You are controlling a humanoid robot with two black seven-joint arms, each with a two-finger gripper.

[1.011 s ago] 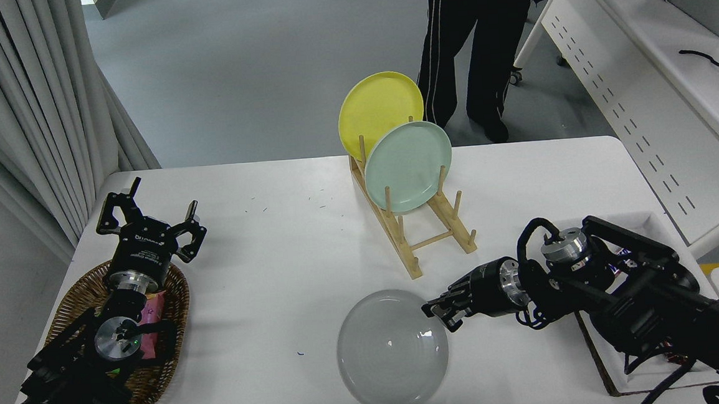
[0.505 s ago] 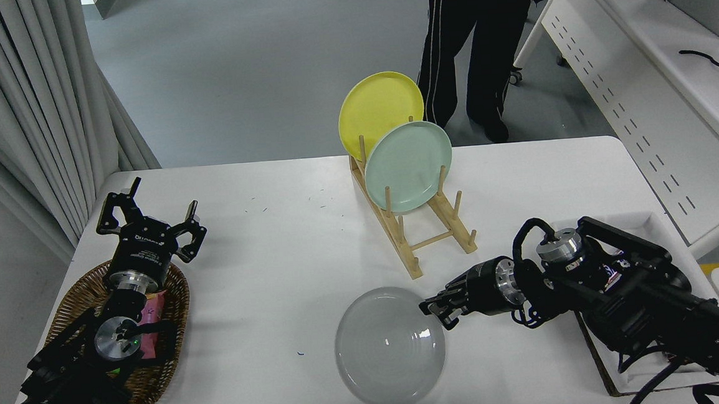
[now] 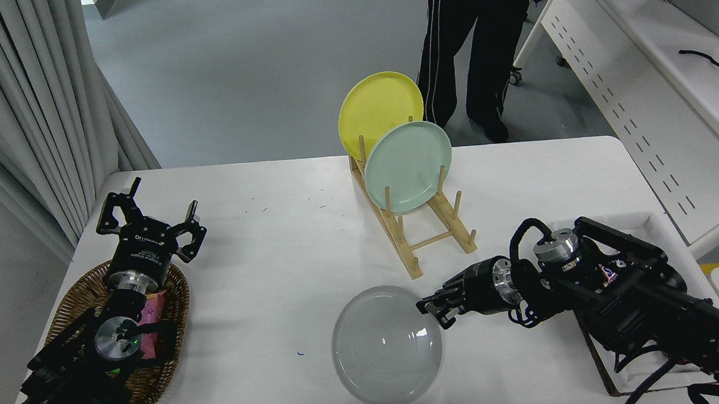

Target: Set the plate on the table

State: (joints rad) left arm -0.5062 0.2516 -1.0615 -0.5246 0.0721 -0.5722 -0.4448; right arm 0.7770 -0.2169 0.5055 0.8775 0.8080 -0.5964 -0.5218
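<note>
Now right end effector (image 3: 436,310) clamped on plate (image 3: 386,346) right rim, plate low over table (image 3: 275,257)

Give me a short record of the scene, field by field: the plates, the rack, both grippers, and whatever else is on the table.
grey plate: near front edge of table
right gripper: at grey plate's right rim, shut on it
left gripper: parked, open, just beyond basket
rack: wooden, holds yellow plate and green plate upright
tray: white, under right arm
</note>
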